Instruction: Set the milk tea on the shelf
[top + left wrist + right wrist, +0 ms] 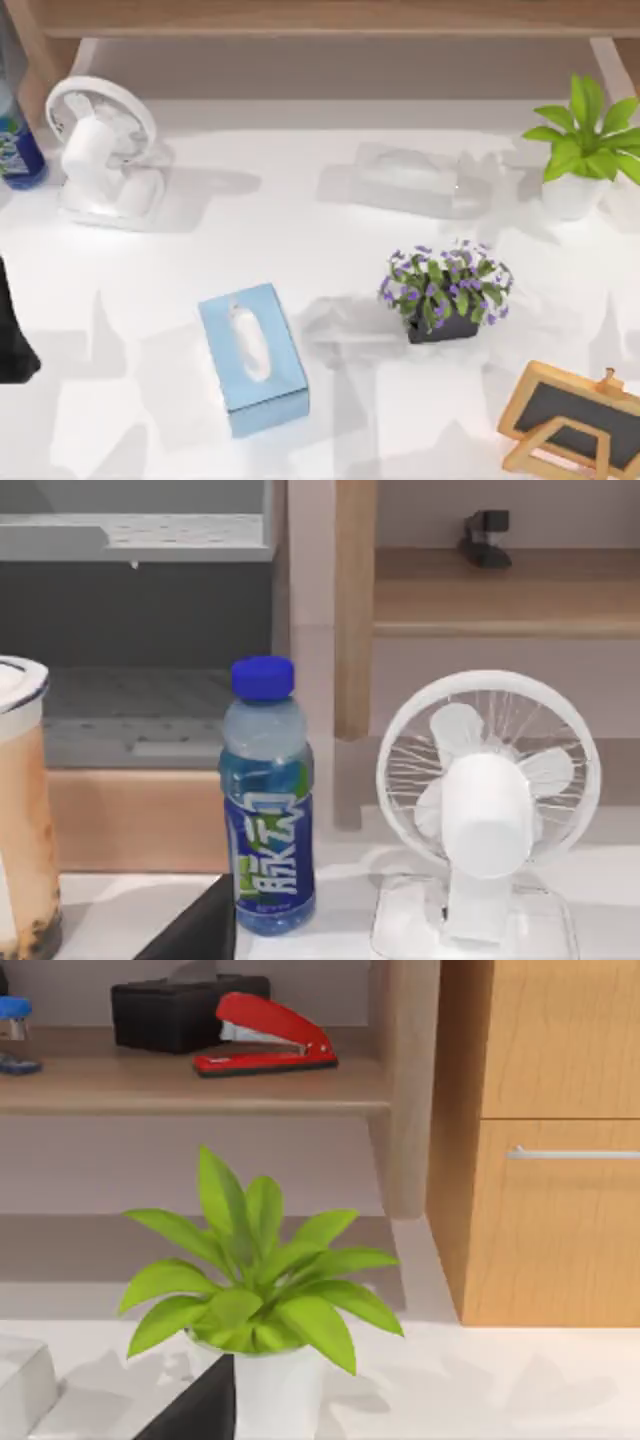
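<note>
Table: white surface (330, 250), with the shelf (330, 18) along its far edge.
Top view: blue drink bottle stands at the far left, just beside the white fan (100, 150); blue tissue box (252, 358) sits nearer the front.
Left wrist view: milk tea (267, 800) is upright at the left edge, beyond the bottle from the fan (487, 810). Left claw's opening: cannot tell.
Right wrist view: green plant (255, 1280), red stapler (265, 1035) on the shelf board (190, 1085). Right claw: cannot tell.
</note>
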